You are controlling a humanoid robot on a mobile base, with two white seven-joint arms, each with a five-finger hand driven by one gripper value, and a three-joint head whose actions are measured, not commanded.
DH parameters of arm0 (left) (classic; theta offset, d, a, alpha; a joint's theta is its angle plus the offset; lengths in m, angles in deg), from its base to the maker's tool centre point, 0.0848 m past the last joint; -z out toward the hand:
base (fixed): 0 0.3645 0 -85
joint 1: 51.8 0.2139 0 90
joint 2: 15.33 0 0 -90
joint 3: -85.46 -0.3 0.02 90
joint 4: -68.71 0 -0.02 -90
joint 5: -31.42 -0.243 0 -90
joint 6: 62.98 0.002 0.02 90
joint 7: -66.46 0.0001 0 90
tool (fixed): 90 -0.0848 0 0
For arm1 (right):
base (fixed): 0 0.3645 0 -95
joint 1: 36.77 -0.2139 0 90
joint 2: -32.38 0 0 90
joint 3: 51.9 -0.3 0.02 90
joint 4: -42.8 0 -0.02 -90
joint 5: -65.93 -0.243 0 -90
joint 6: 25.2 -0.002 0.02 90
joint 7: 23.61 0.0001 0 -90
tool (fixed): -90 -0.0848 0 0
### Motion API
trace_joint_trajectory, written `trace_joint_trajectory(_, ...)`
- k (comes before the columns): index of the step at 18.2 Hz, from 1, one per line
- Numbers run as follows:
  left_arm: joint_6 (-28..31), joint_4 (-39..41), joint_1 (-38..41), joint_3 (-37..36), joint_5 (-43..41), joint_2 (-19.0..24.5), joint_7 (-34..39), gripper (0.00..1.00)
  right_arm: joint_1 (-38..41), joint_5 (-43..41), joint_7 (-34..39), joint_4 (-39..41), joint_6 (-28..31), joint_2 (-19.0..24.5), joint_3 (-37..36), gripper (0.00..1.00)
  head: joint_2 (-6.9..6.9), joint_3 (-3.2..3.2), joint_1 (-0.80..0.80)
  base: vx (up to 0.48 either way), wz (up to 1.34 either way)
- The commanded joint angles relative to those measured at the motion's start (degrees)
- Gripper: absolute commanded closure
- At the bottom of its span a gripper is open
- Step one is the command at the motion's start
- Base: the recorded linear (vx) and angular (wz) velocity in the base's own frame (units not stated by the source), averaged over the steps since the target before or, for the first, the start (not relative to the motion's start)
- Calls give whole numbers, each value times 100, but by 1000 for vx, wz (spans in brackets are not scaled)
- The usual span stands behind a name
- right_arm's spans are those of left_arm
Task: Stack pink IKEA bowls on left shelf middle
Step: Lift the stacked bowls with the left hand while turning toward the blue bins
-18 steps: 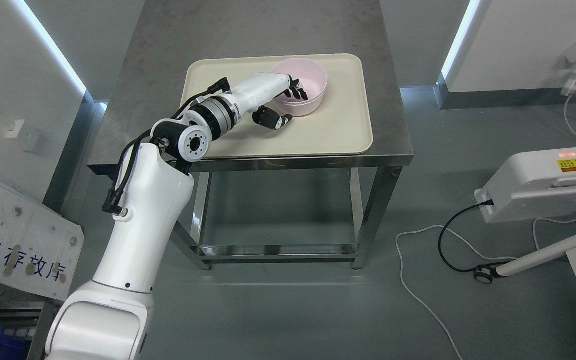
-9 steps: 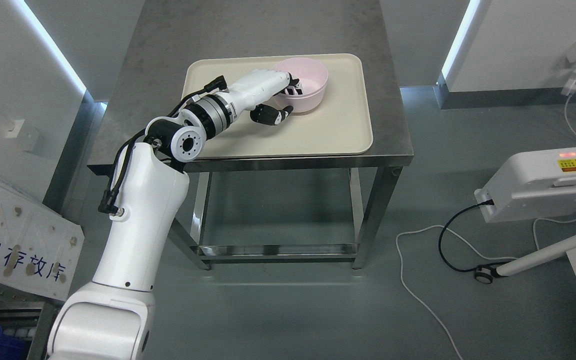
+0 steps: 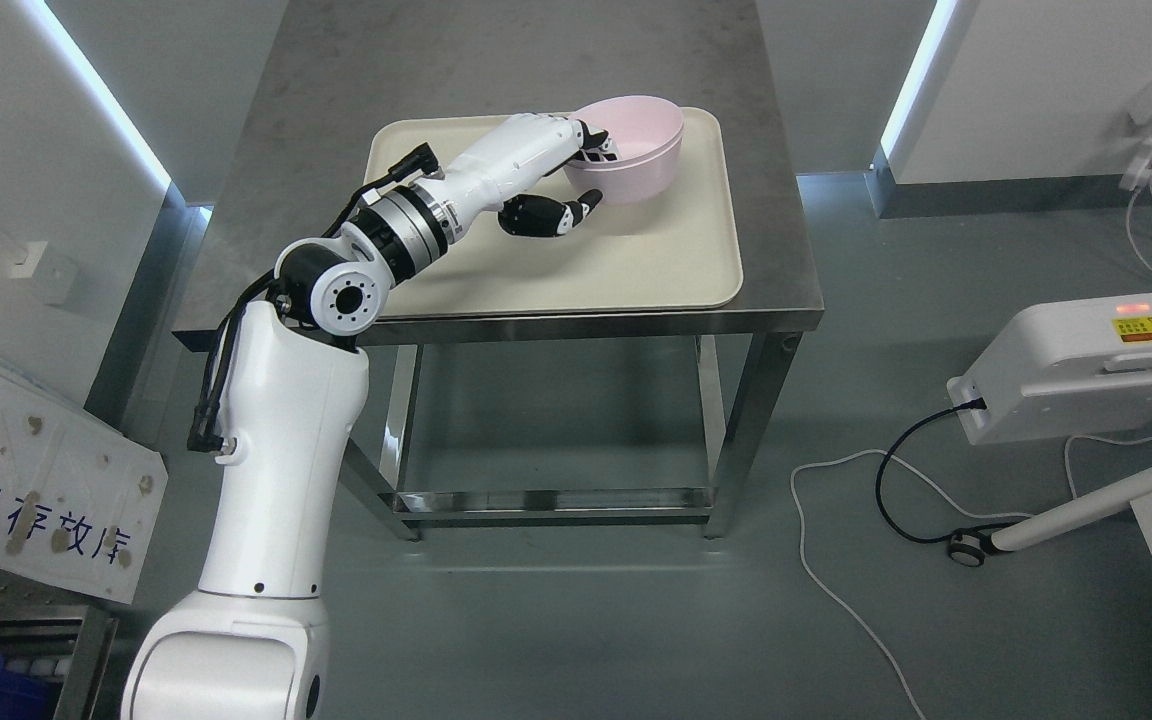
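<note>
1. The bowl [image 3: 636,145] is pink and sits over the far right corner of the tray [image 3: 636,270]. It is tilted, its right rim riding lower than its left and reaching past the tray's far edge, so it appears to be lifted clear, or nearly clear, of the tray.
2. The left robot hand [image 3: 576,175] is pinching the bowl's near-left rim: its dark fingers [image 3: 596,150] hook over the rim into the bowl, and the thumb [image 3: 561,213] lies below and outside the wall. Whether the thumb presses the wall cannot be told from this view.
3. The arm comes in from the lower left and stretches across the tray's left half. The right robot hand does not show.
4. The cream tray lies on the near half of the steel tabletop [image 3: 536,60], close to its near edge and right edge. Nothing else rests on the tray.
5. Only one pink bowl is visible. No second bowl and no shelf appear in the picture, so the place where it must go is out of sight.
6. Judged from this, the task is at an early stage: the grasp is made and the lift seems begun.
7. Left to do: carry the bowl to the left shelf's middle level, set it down or into another bowl there, and let go. How many bowls are already stacked cannot be told.
</note>
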Motion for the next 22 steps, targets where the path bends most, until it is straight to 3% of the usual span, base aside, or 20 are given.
trace_joint_trajectory(1, -366, 1481, 658, 902, 556, -72, -17, 96, 0, -9, -1, 100, 4, -100, -26, 0, 0, 0, 0, 0, 0)
trace_joint_trajectory(6, -929, 1912, 773, 1087, 811, -72, -17, 95, 0, -9, -1, 100, 4, -100, -26, 0, 0, 0, 0, -5, -50)
trace_joint_trajectory(15, -982, 1983, 773, 1447, 978, -72, -26, 94, 0, -9, -1, 100, 4, -100, -26, 0, 0, 0, 0, -144, -293)
trace_joint_trajectory(22, -982, 1983, 773, 1456, 987, -72, -26, 94, 0, -9, -1, 100, 4, -100, -26, 0, 0, 0, 0, -297, 171)
